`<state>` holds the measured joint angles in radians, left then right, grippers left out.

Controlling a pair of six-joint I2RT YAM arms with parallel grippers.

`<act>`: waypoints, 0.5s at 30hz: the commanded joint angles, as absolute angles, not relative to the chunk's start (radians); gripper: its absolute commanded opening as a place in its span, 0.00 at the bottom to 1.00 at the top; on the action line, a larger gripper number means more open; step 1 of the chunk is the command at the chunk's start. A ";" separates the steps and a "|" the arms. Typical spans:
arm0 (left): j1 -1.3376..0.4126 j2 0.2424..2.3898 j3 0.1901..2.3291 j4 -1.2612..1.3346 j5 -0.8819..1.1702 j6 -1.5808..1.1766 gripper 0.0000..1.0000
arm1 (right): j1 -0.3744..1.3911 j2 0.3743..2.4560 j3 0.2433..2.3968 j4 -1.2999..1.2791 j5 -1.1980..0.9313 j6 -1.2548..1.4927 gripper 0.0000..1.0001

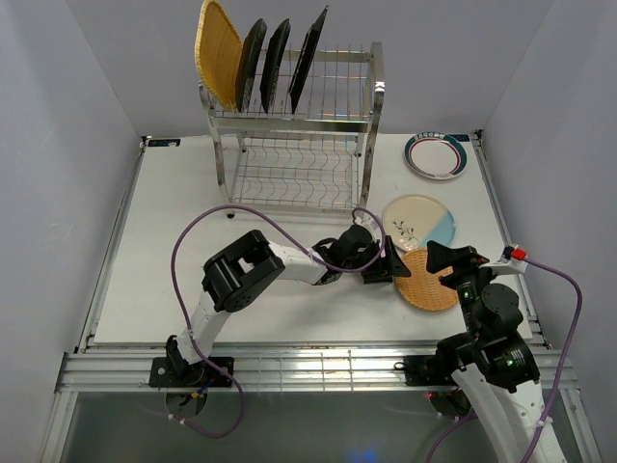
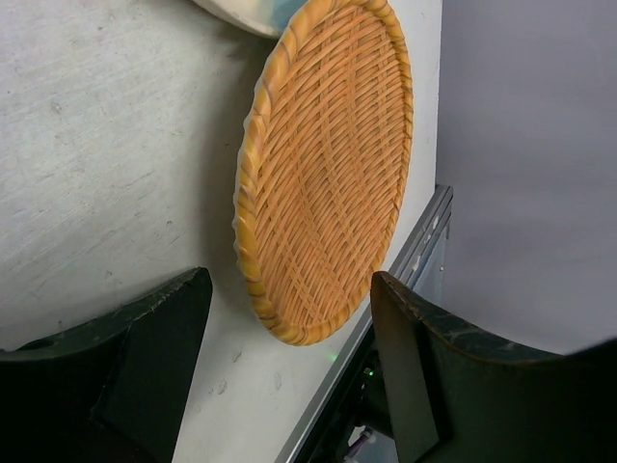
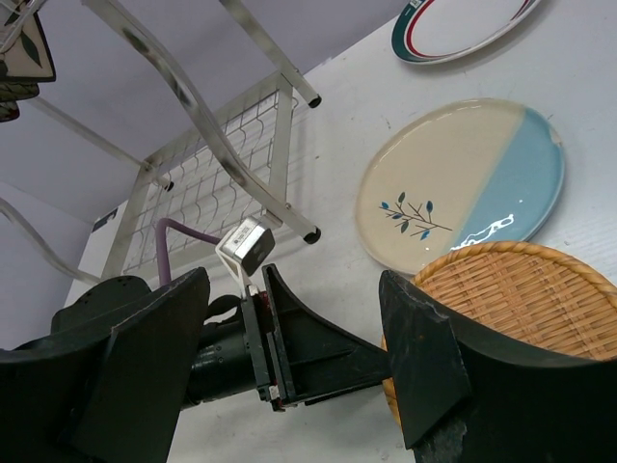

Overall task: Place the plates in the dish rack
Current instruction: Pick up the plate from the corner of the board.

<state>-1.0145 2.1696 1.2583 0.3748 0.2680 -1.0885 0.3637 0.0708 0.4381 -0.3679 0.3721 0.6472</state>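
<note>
The white tabletop (image 1: 174, 241) carries the two-tier steel dish rack (image 1: 289, 176) at its far side. On the rack's top tier an upright woven plate (image 1: 218, 53) and three dark plates (image 1: 276, 60) stand on edge. To the right lie a teal-rimmed plate (image 1: 437, 154), a cream-blue plate (image 1: 419, 220) and, nearest, a flat woven plate (image 1: 429, 285). The left hand (image 1: 390, 265) is at that plate's left edge, jaws well apart and empty. The right hand (image 1: 445, 265) hangs above its right side, wide open, holding nothing.

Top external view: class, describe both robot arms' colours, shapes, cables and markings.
The left arm and right arm have white links with blocky black joint housings. A purple cable runs along each. The right arm's wrist carries a white tab with a red tip. Fingers are dark, flat, wedge-shaped, with scuffed edges.
</note>
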 commanded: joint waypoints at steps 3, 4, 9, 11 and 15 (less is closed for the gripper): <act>-1.020 2.195 1.241 0.299 0.256 -1.184 0.78 | 0.360 0.046 0.480 -0.359 0.383 0.647 0.77; -1.020 2.198 1.244 0.299 0.259 -1.190 0.78 | 0.360 0.041 0.480 -0.359 0.385 0.647 0.77; -1.020 2.236 1.270 0.296 0.301 -1.218 0.75 | 0.360 0.031 0.479 -0.359 0.384 0.647 0.77; -1.020 2.250 1.290 0.291 0.313 -1.220 0.69 | 0.360 0.031 0.483 -0.362 0.384 0.647 0.77; -1.020 2.269 1.301 0.291 0.322 -1.216 0.60 | 0.360 0.028 0.482 -0.365 0.384 0.647 0.77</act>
